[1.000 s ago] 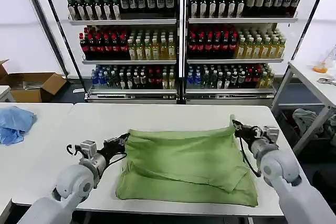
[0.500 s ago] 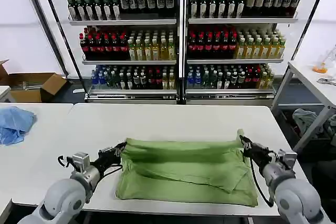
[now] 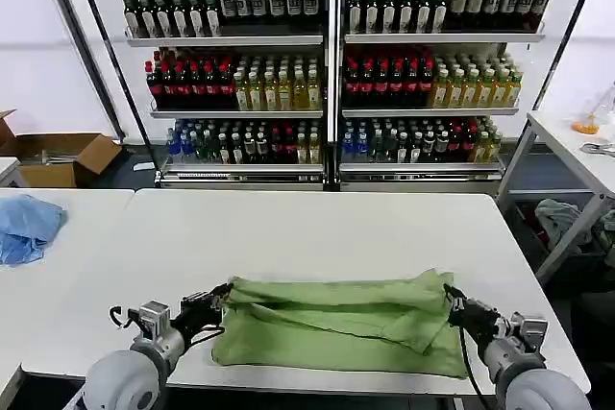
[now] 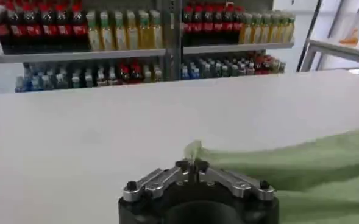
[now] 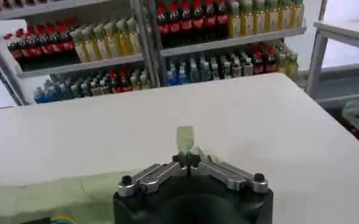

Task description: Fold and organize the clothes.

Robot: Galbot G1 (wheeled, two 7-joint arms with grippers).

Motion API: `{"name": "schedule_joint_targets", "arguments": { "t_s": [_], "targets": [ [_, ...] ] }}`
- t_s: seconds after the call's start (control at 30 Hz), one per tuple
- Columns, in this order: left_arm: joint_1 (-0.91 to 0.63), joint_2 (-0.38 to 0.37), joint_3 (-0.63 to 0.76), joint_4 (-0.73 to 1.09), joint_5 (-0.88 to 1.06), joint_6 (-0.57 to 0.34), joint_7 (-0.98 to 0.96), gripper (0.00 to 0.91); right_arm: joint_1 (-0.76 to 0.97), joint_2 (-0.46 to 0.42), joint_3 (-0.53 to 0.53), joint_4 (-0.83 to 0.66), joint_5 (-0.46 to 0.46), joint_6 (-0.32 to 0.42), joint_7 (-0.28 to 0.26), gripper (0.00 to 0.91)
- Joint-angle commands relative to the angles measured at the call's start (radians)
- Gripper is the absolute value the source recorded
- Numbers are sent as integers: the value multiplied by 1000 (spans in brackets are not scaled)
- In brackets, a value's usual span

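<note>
The light green shirt (image 3: 336,325) lies folded into a wide band near the front edge of the white table (image 3: 317,228). My left gripper (image 3: 224,295) is shut on the shirt's upper left corner. My right gripper (image 3: 450,295) is shut on its upper right corner. In the left wrist view the closed jaws of the left gripper (image 4: 191,164) pinch a tip of green fabric, and the shirt (image 4: 301,164) spreads away to one side. In the right wrist view the right gripper (image 5: 190,159) pinches a small upright flap of the shirt (image 5: 184,139).
A light blue cloth (image 3: 27,226) lies on the neighbouring table at the left. Shelves of bottles (image 3: 327,64) stand behind the table. A cardboard box (image 3: 58,156) sits on the floor at the left, and another table (image 3: 577,156) stands at the right.
Both grippers have pulled the shirt's far edge toward the front of the table, folding the upper layer over. The shirt now forms a narrower band.
</note>
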Motion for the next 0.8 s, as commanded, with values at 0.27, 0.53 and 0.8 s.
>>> {"name": "schedule_joint_targets", "arguments": {
  "t_s": [0.27, 0.53, 0.8],
  "targets": [
    [130, -108, 4, -87, 264, -66, -125, 907, -56, 49, -3, 23, -91, 0, -21, 907],
    [91, -254, 20, 5, 278, -70, -219, 907, -55, 77, -23, 14, -101, 0, -18, 907],
    [69, -351, 20, 79, 280, -81, -225, 907, -59, 93, -45, 9, -112, 0, -19, 907]
  ]
}}
